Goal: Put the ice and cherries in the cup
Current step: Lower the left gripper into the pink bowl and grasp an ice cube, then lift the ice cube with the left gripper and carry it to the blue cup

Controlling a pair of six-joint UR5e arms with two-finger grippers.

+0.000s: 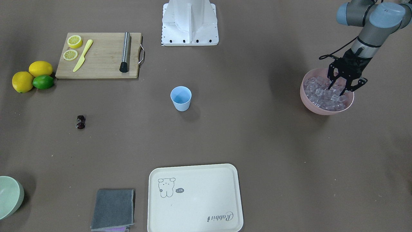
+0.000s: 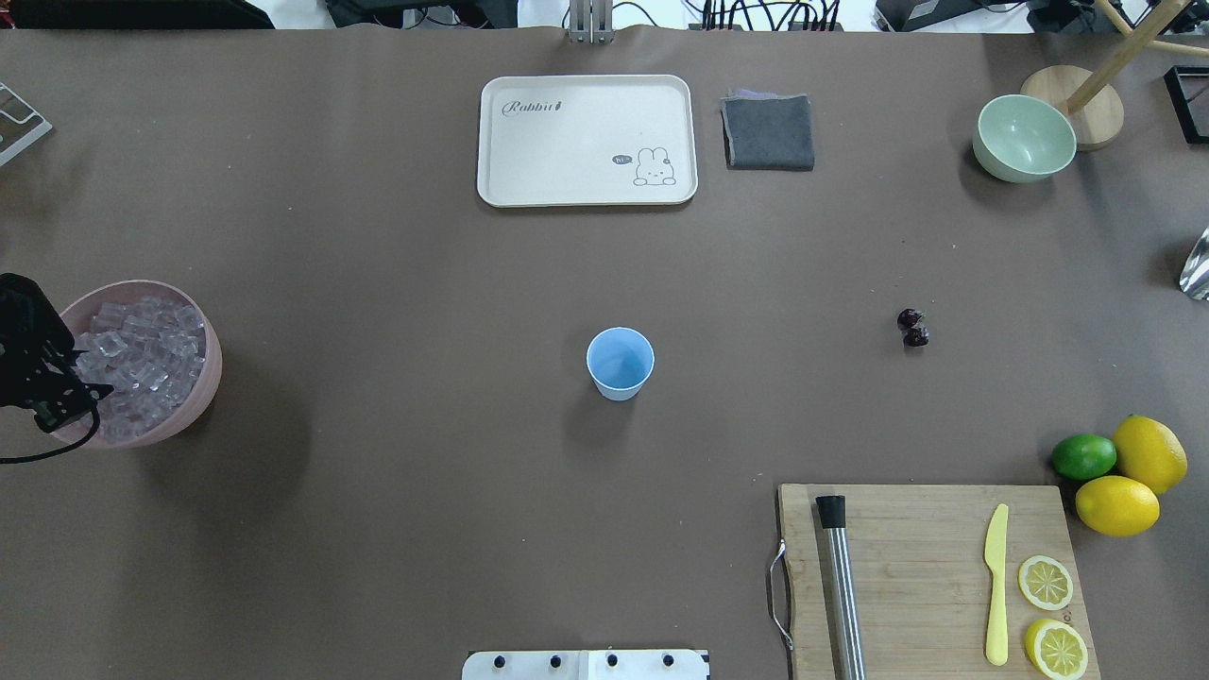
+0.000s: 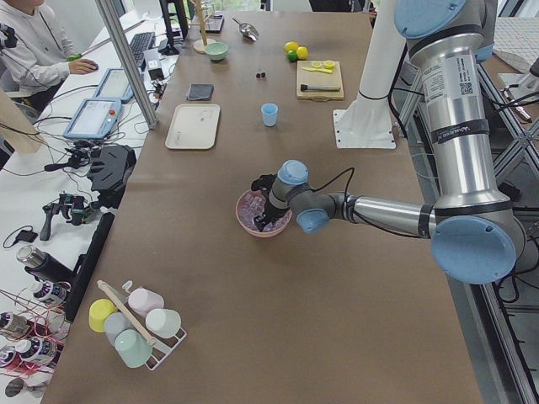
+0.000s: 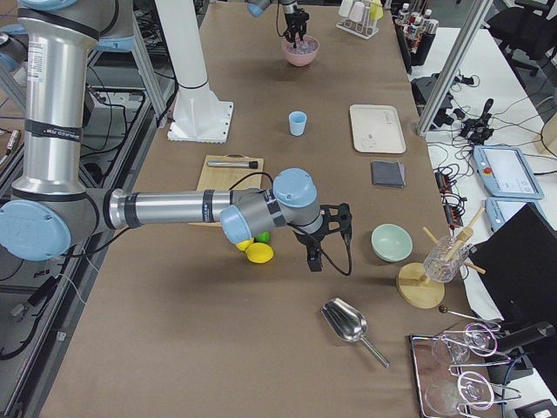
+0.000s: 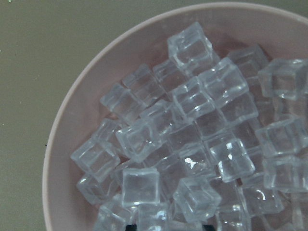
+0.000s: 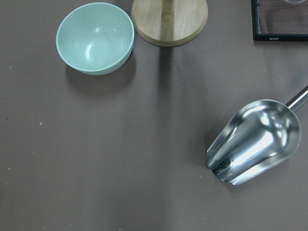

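Observation:
The light blue cup (image 1: 181, 98) stands upright and empty at the table's middle, also in the overhead view (image 2: 620, 364). Two dark cherries (image 1: 80, 122) lie together on the table, well away from the cup toward the robot's right. The ice (image 1: 323, 96) fills a pink bowl (image 1: 322, 111) at the robot's far left. My left gripper (image 1: 336, 91) is half shut, most likely on an ice cube, its fingers dipped among the top cubes; the left wrist view shows the ice (image 5: 192, 134) close up. My right gripper (image 4: 315, 252) hovers over the table near the lemons; it is open.
A wooden cutting board (image 1: 99, 61) holds lemon slices, a yellow knife and a steel muddler. Two lemons and a lime (image 1: 42, 82) lie beside it. A cream tray (image 1: 193, 199), a grey cloth (image 1: 113, 209), a pale green bowl (image 6: 95, 37) and a metal scoop (image 6: 252, 142) lie further out.

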